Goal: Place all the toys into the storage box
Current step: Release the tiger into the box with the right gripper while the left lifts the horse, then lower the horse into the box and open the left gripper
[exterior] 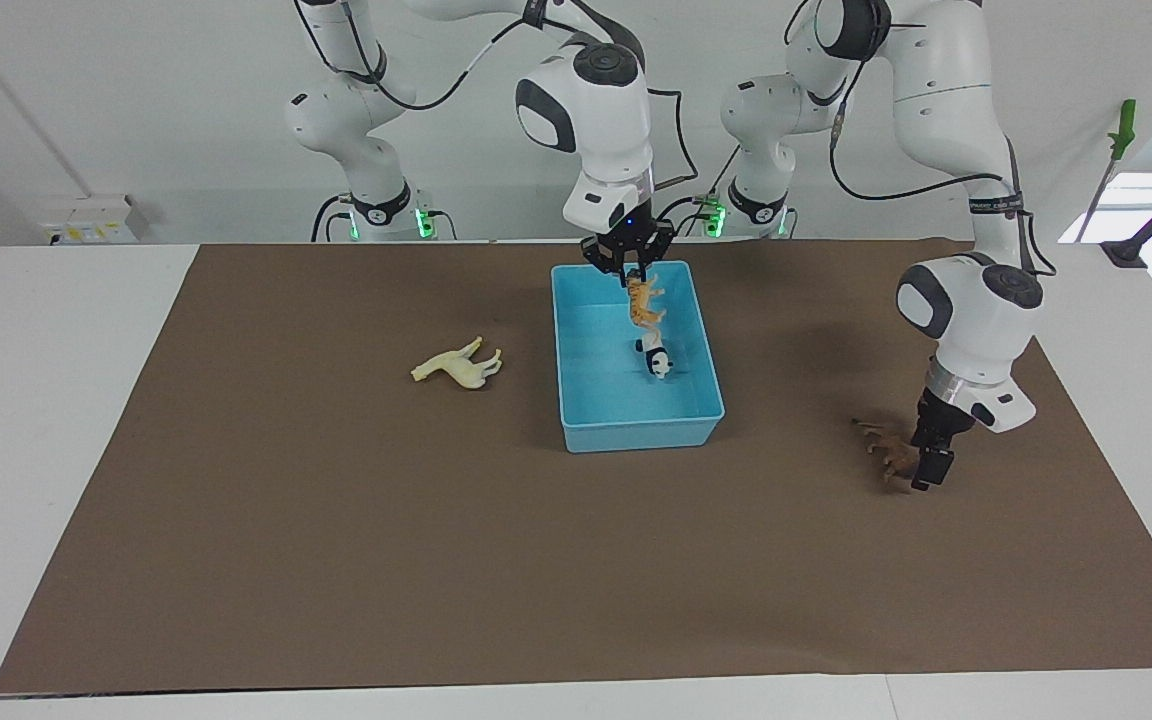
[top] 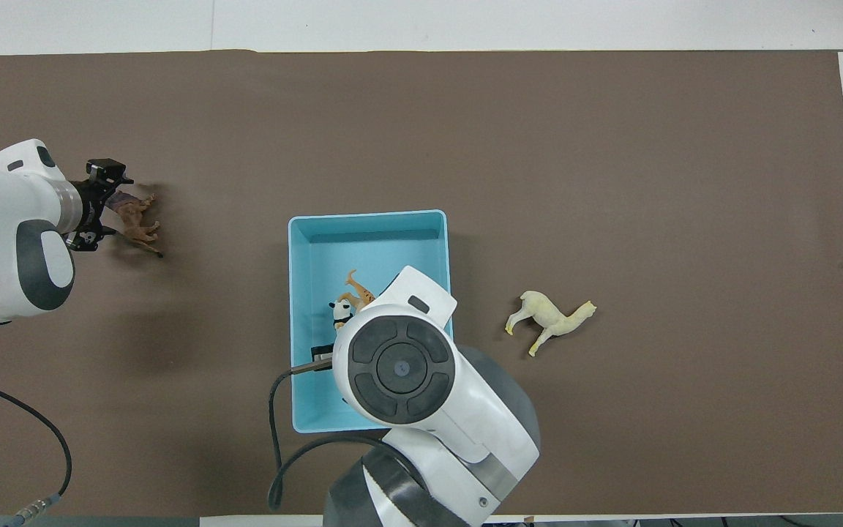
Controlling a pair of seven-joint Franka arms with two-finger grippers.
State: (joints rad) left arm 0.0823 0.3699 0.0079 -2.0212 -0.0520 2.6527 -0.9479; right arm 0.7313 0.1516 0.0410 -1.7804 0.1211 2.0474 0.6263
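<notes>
While I watch both feeds, my right gripper (exterior: 633, 276) hangs over the storage box (exterior: 591, 415), around the box's middle. The orange tiger (exterior: 645, 301) dangles below its fingers, which are spread rather than pinched; from the facing view I cannot tell whether they touch the tiger at its top end. Below the tiger, the panda (exterior: 656, 359) rests on the box floor. In the overhead view the right arm's wrist covers much of the box (top: 304, 293) — only the tiger's legs (top: 357, 293) and the panda's head (top: 342, 312) peek out beside it.

My left gripper (exterior: 928, 455) is low over the brown mat (exterior: 336, 550), toward the left arm's end of the table, well apart from the box. Its fingers sit either side of the dark brown animal (exterior: 886, 445), close on its head — they are not clamped on it. From overhead, the gripper (top: 99, 205) meets the animal (top: 137, 223) at its head end.

The cream-white horse (exterior: 458, 366) lies on its side on the mat, toward the right arm's end, near the box but outside it (top: 549, 318).
</notes>
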